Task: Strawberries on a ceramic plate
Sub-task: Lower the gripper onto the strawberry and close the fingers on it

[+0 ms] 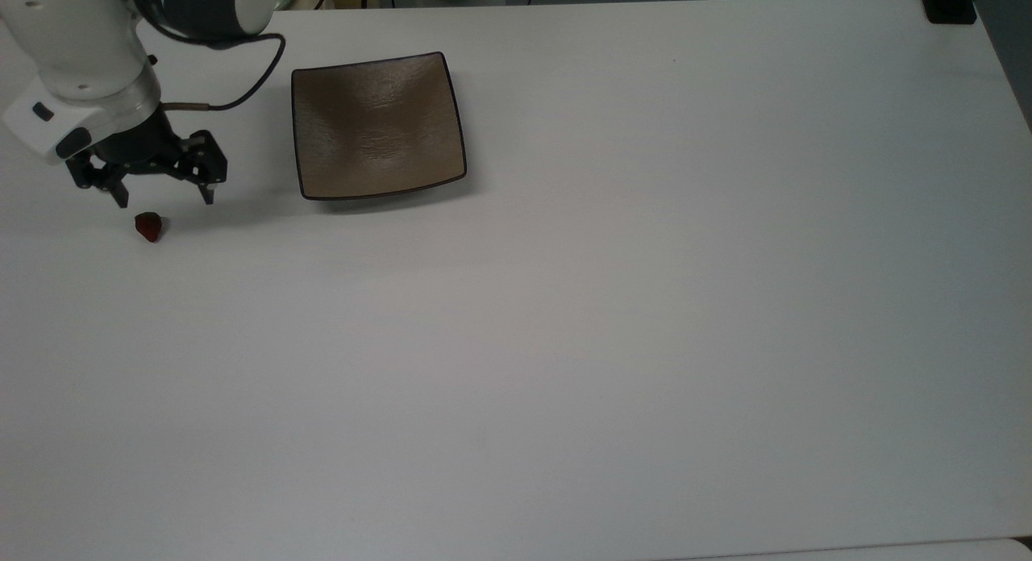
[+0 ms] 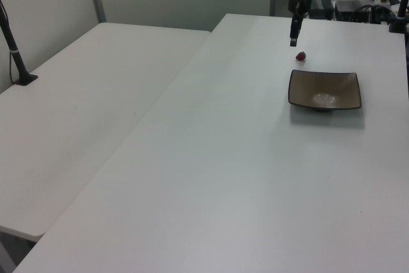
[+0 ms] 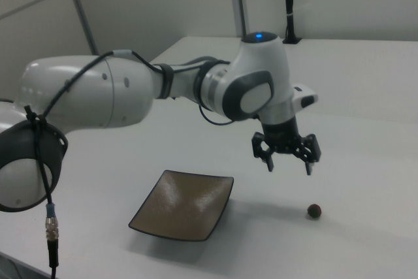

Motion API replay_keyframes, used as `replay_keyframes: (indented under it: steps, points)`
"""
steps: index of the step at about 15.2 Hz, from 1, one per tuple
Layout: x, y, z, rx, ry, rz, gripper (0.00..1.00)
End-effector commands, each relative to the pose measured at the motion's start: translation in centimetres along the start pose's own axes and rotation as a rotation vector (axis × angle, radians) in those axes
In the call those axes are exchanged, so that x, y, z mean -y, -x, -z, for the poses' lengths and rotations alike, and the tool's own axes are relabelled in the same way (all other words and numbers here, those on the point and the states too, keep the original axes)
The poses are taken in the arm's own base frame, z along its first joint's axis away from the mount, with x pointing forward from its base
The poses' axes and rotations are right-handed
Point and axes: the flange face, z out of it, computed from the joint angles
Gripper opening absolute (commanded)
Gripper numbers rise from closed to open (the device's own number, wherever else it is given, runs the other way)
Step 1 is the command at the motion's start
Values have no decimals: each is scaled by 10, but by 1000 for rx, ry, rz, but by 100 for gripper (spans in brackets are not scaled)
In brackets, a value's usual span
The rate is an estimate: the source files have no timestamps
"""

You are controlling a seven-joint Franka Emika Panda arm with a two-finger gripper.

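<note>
White table (image 1: 645, 343) carries everything. Ceramic plate (image 1: 377, 126), square and tan-brown, sits empty toward the top view's far left. Gripper (image 1: 165, 198), fingers spread and holding nothing, hangs above the table left of the plate. Strawberry (image 1: 148, 226) lies on the table just nearer than the fingertips, well apart from the plate.

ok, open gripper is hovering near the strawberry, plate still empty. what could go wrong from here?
1. The small dark-red strawberry is far smaller than the span of the open black two-finger gripper, and the right view shows it off to one side; the fingers could close on nothing or knock it rolling.
2. It sits on the white table at the top view's left, so a nudge might shift it.
3. The square tan-brown ceramic plate has upturned corners that a low carry might clip.
</note>
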Motion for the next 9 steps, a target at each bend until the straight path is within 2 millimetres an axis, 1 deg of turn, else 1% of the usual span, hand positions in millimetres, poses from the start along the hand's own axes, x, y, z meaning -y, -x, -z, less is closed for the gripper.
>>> replay_keyframes:
  steps: [1,3,4,5,6,7,8,9]
  points:
    - [-16,6,-21,-25,40,37,100]
    - [-21,9,-46,6,35,54,100]
    - [-24,11,-53,18,38,60,97]
    - [-28,14,-55,17,49,76,95]
    - [-32,17,-61,21,56,95,89]
    - [-32,21,-67,29,55,125,81]
    - [-35,23,-68,28,60,134,78]
    - [-40,26,-71,31,66,140,73]
